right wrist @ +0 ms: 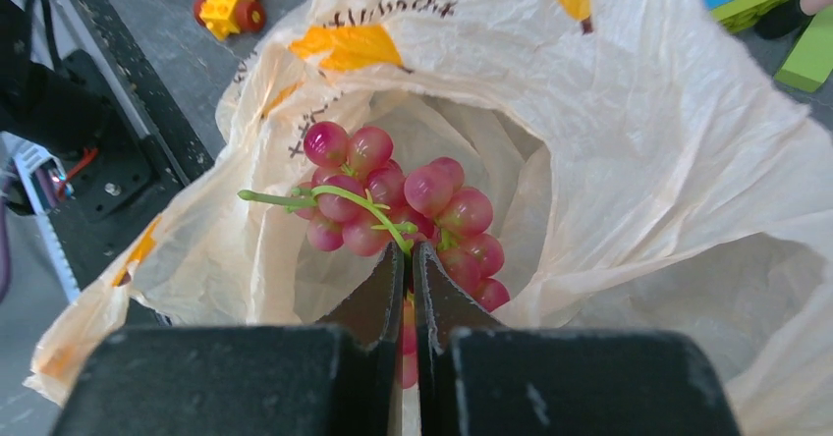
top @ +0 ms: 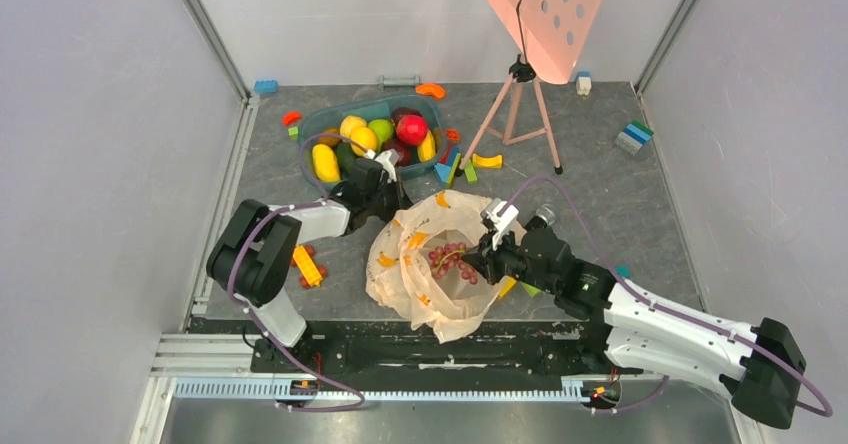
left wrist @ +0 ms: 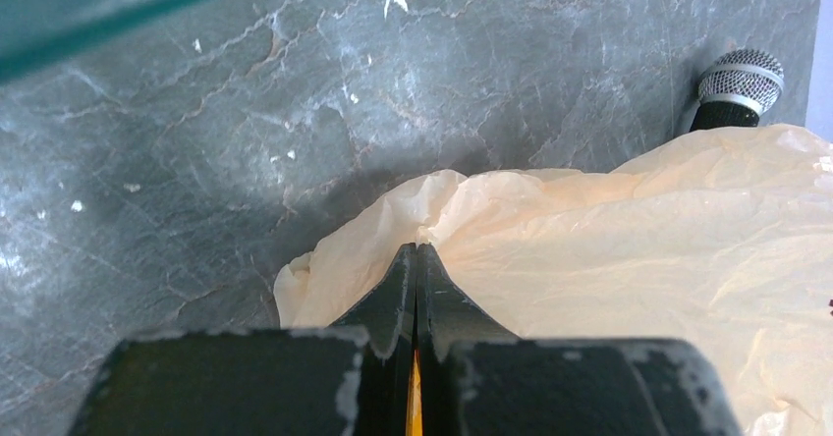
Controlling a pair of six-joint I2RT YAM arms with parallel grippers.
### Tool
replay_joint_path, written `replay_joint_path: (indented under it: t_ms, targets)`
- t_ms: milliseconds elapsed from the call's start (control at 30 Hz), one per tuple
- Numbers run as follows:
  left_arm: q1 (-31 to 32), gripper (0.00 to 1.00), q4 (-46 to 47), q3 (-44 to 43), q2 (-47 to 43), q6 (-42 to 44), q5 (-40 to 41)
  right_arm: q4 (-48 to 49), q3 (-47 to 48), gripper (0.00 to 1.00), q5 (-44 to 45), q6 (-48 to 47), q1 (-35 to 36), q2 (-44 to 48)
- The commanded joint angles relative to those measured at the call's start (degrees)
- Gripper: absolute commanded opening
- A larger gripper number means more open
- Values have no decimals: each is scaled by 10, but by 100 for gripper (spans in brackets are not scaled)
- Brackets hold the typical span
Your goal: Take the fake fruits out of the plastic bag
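Near the middle of the table, the plastic bag [top: 435, 259] lies crumpled open. The left gripper [left wrist: 416, 251] pinches its far-left rim. The right gripper [right wrist: 411, 251] is clamped on the grape bunch [right wrist: 393, 200] in the bag mouth, by the stem I think. The other fake fruits [top: 411, 129] sit in the teal tub [top: 395, 101] further back.

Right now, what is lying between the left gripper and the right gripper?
In the top view, the plastic bag spans between left gripper and right gripper, with the grape bunch inside.
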State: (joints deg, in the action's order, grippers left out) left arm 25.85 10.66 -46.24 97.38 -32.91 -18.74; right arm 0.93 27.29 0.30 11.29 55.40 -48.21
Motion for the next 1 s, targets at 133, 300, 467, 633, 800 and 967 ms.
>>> replay_joint_path:
  t_ms: [133, 300, 467, 633, 800, 967]
  targets:
    - [0, 2, 66, 47, -35, 8, -10, -25, 83, 0, 4, 22, 2, 32]
    - [1, 2, 88, 70, -37, 0, -12, -55, 130, 0, -2, 4, 2, 33]
    - [0, 2, 98, 88, -38, -6, -10, -87, 201, 0, -26, -25, 2, 2]
    - [0, 2, 129, 122, -51, -28, -15, -102, 277, 0, -10, -42, 2, -42]
    - [0, 2, 146, 162, -84, -41, -17, -128, 361, 0, 43, -82, 2, -112]
    - [0, 2, 132, 189, -134, -37, -7, -129, 426, 0, 74, -127, 0, -189]
